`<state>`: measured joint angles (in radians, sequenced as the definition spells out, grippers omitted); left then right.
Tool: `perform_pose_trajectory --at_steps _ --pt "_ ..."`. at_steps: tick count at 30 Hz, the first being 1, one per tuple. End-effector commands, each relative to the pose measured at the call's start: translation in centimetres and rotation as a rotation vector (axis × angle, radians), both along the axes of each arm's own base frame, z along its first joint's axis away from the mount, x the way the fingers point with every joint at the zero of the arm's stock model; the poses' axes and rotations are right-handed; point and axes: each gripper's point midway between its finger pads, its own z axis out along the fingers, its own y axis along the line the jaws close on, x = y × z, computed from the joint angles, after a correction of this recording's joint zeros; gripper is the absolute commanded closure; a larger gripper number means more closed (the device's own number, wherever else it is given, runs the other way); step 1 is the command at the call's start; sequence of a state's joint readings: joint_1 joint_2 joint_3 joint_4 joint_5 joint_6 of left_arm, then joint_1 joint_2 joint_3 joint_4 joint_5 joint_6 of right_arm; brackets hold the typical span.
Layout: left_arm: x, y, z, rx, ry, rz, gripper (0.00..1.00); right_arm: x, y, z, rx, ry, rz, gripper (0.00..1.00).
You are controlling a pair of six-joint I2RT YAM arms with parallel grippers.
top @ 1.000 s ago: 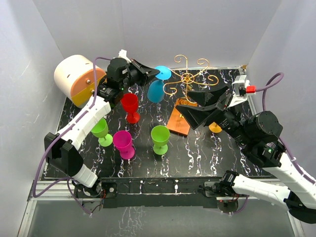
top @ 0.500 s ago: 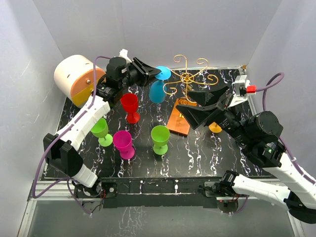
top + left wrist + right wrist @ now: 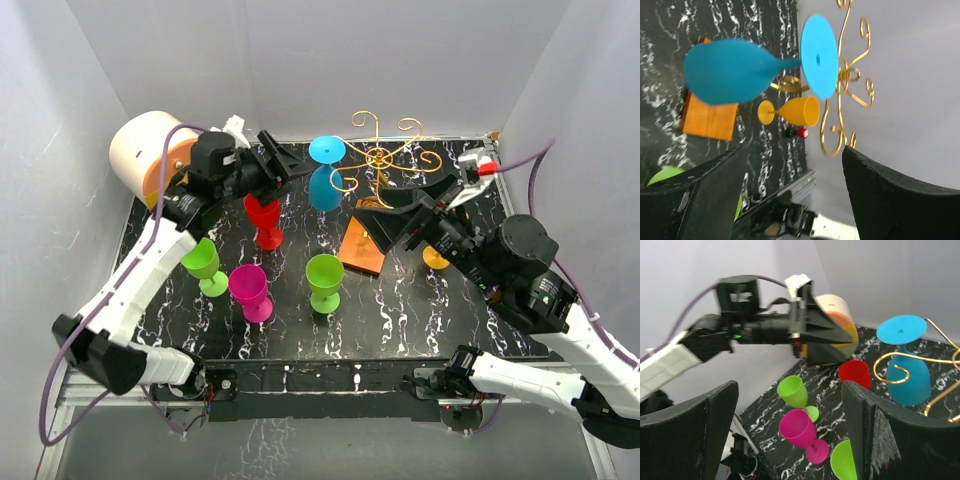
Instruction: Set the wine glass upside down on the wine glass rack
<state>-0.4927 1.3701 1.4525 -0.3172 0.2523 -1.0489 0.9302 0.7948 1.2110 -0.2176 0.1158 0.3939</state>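
The blue wine glass (image 3: 324, 186) hangs upside down on the wine glass rack (image 3: 382, 156), foot up and bowl down. Its stem is caught in a curled gold arm on the rack's left side, and the round foot sits just above the wire. The bowl looks to be off the worktop (image 3: 400, 312), though its lower edge is blurred in the left wrist view. The rack's thin post stands on a flat orange-brown base (image 3: 358, 250) toward the rear of the black, white-veined worktop.

The left pincer (image 3: 298, 165) is level with the glass, just left of it and apart from it. Its jaws are spread wide and hold nothing; the left wrist view shows the glass in the gap beyond both fingers. The right pincer (image 3: 368, 215) is over the rack's base, in front of the post. It too gapes wide with nothing in it.

A red glass (image 3: 264, 216) stands upright just left of the blue bowl. Nearer the arms stand a lime green glass (image 3: 203, 262), a magenta glass (image 3: 250, 288) and a second lime green glass (image 3: 325, 276). A yellow glass (image 3: 792, 111) stands upright to the right of the rack base. A cream-and-orange cylinder (image 3: 150, 155) lies on its side at the rear left corner.
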Motion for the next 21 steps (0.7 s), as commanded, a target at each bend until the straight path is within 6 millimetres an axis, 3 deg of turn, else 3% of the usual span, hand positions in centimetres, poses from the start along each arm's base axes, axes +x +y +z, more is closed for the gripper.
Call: perform_pose_trajectory --at_steps 1,7,12,15,21 --pt "-4.8 2.9 -1.1 0.172 -0.052 -0.091 0.26 0.7 -1.6 -0.2 -0.070 0.089 -0.088 0.16" --pt "-10.0 4.1 -3.5 0.326 -0.061 -0.281 0.28 0.3 -3.3 -3.3 -0.167 0.238 -0.138 0.16" --pt "-13.7 0.8 -4.5 0.282 -0.074 -0.379 0.28 -0.1 -4.5 -6.4 -0.191 0.369 -0.182 0.22" --pt "-14.2 -0.5 -6.5 0.328 -0.022 -0.399 0.30 -0.2 -6.2 -7.6 -0.211 0.410 -0.241 0.22" --pt "-12.8 2.6 -10.9 0.569 0.129 -0.269 0.37 -0.2 -7.3 -11.9 -0.292 0.448 -0.293 0.20"
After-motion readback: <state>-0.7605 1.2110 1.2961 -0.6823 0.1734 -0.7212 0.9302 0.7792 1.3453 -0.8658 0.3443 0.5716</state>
